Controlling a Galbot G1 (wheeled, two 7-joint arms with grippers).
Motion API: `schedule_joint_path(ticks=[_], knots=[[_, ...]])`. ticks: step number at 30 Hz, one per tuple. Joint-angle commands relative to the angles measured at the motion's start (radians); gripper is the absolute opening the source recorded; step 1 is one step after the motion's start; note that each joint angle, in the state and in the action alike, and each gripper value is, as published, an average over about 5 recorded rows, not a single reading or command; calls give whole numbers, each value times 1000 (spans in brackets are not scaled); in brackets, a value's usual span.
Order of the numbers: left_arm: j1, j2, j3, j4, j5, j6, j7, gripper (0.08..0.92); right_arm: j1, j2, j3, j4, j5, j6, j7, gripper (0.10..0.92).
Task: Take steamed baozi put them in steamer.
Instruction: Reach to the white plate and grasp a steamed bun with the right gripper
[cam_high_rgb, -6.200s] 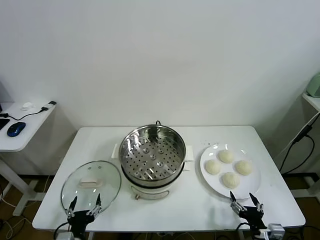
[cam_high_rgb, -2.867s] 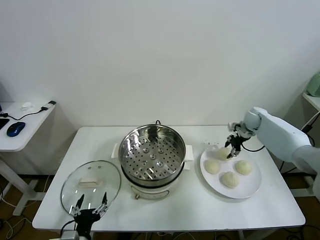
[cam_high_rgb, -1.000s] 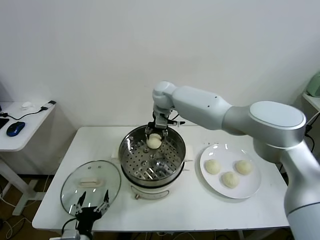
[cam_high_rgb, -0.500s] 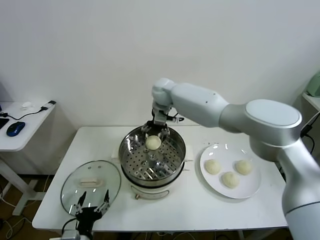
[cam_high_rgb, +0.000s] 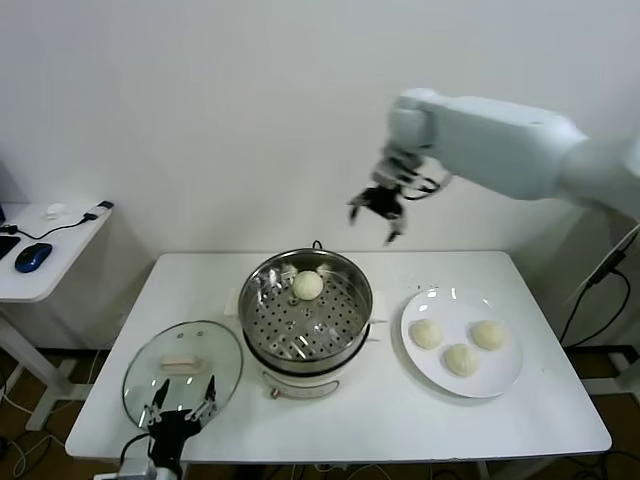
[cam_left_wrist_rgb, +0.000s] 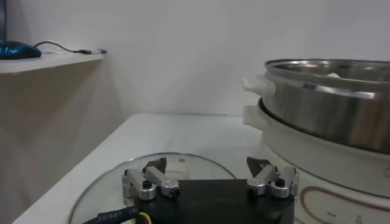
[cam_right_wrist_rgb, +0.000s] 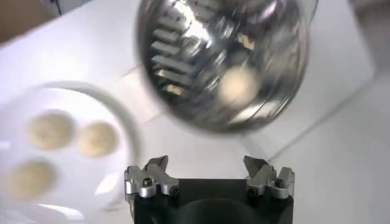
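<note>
One steamed baozi (cam_high_rgb: 308, 285) now lies loose on the perforated tray at the far side of the steamer (cam_high_rgb: 305, 352), no longer pinched as it was a second ago. The right gripper (cam_high_rgb: 375, 212) has lifted high above and right of the pot, jaws apart and empty. Three buns (cam_high_rgb: 461, 345) stay on the white plate (cam_high_rgb: 500, 380) to the right, seemingly unmoved; the left gripper (cam_high_rgb: 176, 410) waits at the bench's (cam_high_rgb: 400, 420) near edge by the glass lid (cam_high_rgb: 150, 365), jaws apart.

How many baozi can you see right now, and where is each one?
4. One baozi sits on the steamer tray toward its back; three lie on the white plate: left, right, front. None looks hidden.
</note>
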Motion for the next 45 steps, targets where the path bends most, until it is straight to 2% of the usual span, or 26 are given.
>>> schedule_joint_path(ticks=[1,6,16,24,37,45], knots=[[0,1,-1,0,-2,1,1,823,8,-389,-248,323,211,-502,162,823],[1,-2,-5,1,0,4,0,823,-176,-382,-122,315,184,-605,238,823],[14,-21,0,5,20,1,-2,823,-424,-254,88,135,60,-655,297,823],[27,-25,0,2,25,-5,-4,823,-507,-203,148,55,25,-663,308,823],[37,-25,1,4,21,-12,-9,823,-559,-196,195,18,-31,-665,329,821],[37,-26,6,2,24,-11,-11,823,-569,-194,245,14,-40,-647,326,723]])
